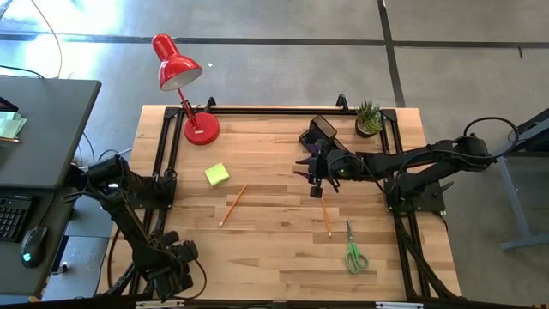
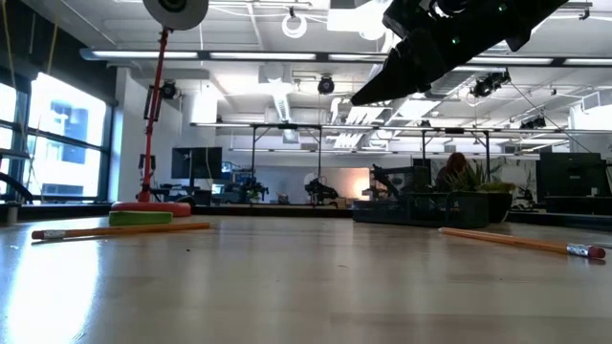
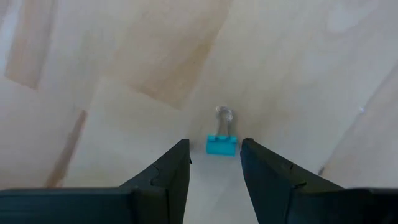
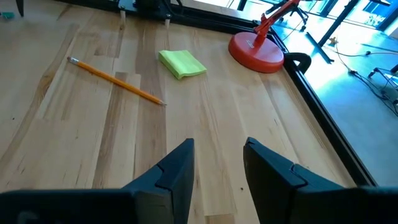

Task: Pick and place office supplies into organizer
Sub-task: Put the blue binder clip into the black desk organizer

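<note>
— Where's the organizer?
— Near the tabletop's far edge, half hidden behind the right gripper (jaws apart, empty).
— The left gripper?
— Near front-left corner, jaws parted, empty, blue binder clip beyond.

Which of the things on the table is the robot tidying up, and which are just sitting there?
For the job:
sticky-note block
two pencils
scissors
blue binder clip
organizer

Just sitting there:
red desk lamp
potted plant
</note>
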You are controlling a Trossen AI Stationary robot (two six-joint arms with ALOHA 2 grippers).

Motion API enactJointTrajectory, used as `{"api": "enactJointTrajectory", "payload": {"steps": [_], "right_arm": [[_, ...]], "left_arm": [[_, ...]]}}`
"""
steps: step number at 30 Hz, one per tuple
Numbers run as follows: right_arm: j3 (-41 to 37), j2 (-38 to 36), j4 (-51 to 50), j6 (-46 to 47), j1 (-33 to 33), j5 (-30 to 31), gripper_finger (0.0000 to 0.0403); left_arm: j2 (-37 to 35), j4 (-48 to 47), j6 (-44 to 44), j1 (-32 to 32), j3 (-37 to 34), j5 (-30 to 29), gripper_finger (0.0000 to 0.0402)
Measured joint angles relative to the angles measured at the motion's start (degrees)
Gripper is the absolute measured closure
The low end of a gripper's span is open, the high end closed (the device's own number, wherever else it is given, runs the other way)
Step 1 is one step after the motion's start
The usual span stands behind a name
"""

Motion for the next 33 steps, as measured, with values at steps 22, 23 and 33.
{"api": "enactJointTrajectory", "payload": {"steps": [22, 23, 33], "right_arm": [[0.0, 0.02, 0.0, -0.11, 0.0, -0.01, 0.0274], [0.0, 0.02, 0.01, -0.11, 0.0, 0.0, 0.0274], [0.0, 0.02, 0.01, -0.11, 0.0, 0.0, 0.0274]], "left_arm": [[-0.35, 4.85, -0.01, 0.0, -3.23, 0.25, 0.0273], [-0.33, 4.82, -0.01, 0.0, -3.23, 0.25, 0.0274], [-0.94, 3.83, 0.04, 0.0, -3.34, 0.8, 0.0357]]}}
